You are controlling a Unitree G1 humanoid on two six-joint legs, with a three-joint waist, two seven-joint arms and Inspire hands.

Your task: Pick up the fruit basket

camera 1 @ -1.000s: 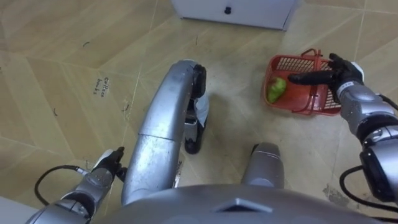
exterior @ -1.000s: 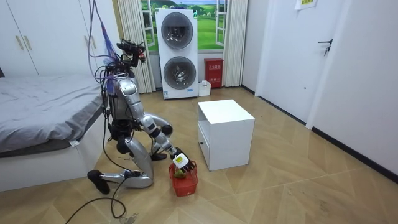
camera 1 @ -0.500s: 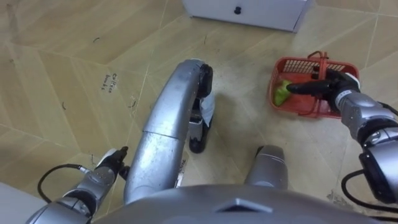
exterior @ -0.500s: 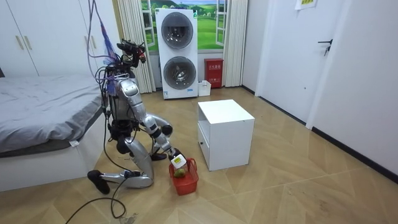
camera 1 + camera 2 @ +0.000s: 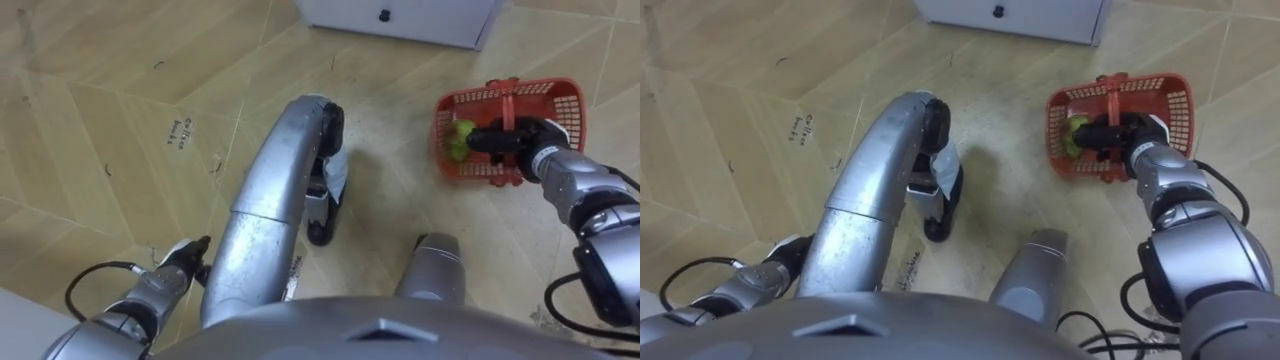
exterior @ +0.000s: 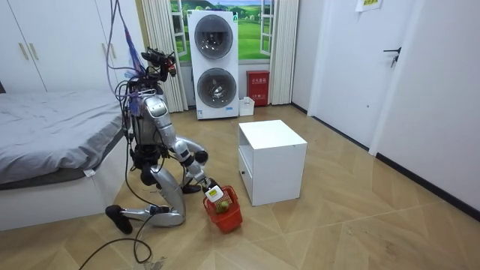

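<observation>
One red basket [image 5: 562,104] far right with one green fruit [image 5: 459,141], right hand [image 5: 522,141] clasping its handle [image 5: 508,101], left hand [image 5: 173,270] near left, grip unclear.

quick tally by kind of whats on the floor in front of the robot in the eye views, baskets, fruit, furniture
red basket: 1
green fruit showing inside the basket: 1
white cabinet: 1
total: 3
</observation>
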